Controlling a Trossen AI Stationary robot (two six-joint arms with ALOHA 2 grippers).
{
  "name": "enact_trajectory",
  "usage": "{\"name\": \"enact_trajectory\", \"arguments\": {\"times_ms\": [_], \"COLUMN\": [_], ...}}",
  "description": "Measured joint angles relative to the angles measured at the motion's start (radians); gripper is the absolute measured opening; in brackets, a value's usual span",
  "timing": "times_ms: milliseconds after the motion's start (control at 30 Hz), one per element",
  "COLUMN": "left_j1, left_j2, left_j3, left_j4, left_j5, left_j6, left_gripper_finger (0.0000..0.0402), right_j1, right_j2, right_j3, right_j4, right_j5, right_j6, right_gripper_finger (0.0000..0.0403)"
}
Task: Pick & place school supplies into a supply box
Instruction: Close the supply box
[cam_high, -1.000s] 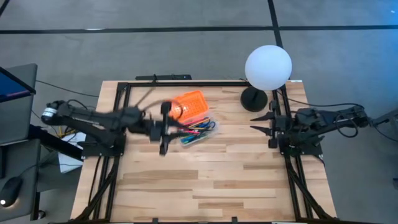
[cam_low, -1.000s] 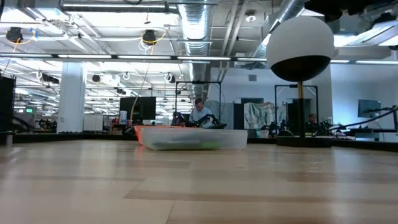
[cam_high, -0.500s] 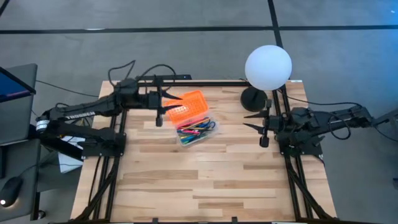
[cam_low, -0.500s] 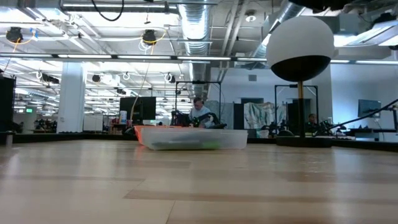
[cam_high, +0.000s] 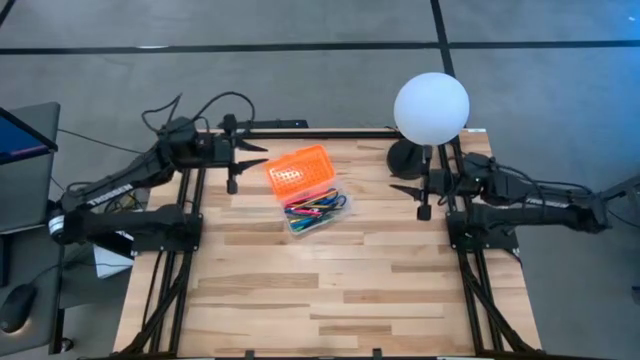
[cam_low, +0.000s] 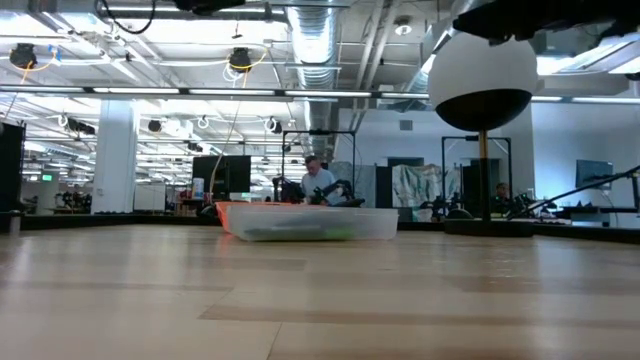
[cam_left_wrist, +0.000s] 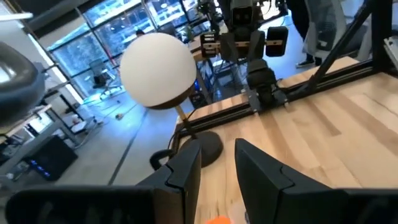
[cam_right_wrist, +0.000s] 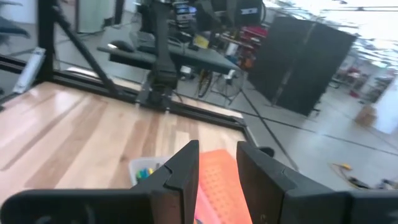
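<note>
Supplies (cam_high: 315, 208) sit in the box (cam_high: 318, 213), lid (cam_high: 297, 171) open.
Your left hand (cam_high: 240, 161) and right hand (cam_high: 415, 195) hover empty, slightly parted; drawing back looks next.

The supply box (cam_high: 317, 203) is a small clear plastic case lying flat on the table (cam_high: 330, 290), open, well apart from the white globe lamp (cam_high: 431, 108) on its right in the high view. Its orange ribbed lid (cam_high: 297, 171) lies folded back flat, on the side away from the lamp. The school supplies (cam_high: 314, 207), thin pens in green, pink, blue and yellow, lie bundled lengthwise inside.
</note>
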Motion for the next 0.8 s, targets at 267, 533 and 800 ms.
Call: {"name": "enact_trajectory", "arguments": {"times_ms": [267, 533, 800], "left_j1": [0.115, 0.162, 0.160], "left_j2": [-0.182, -0.334, -0.416], "left_j3": [-0.166, -0.339, -0.460], "left_j4": [0.100, 0.229, 0.236], "left_j5": [0.018, -0.003, 0.022], "left_j6": [-0.064, -0.264, -0.333], "left_gripper_finger": [0.0093, 0.0093, 0.0093], "right_j1": [-0.100, -0.098, -0.068], "right_j2": [0.000, 0.027, 0.081], "right_j3": [0.000, 0.000, 0.000], "right_j4": [-0.003, -0.002, 0.030], "right_j5": [-0.145, -0.146, -0.145], "right_j6": [0.017, 0.035, 0.068], "right_gripper_finger": [0.0102, 0.0102, 0.0102]}}
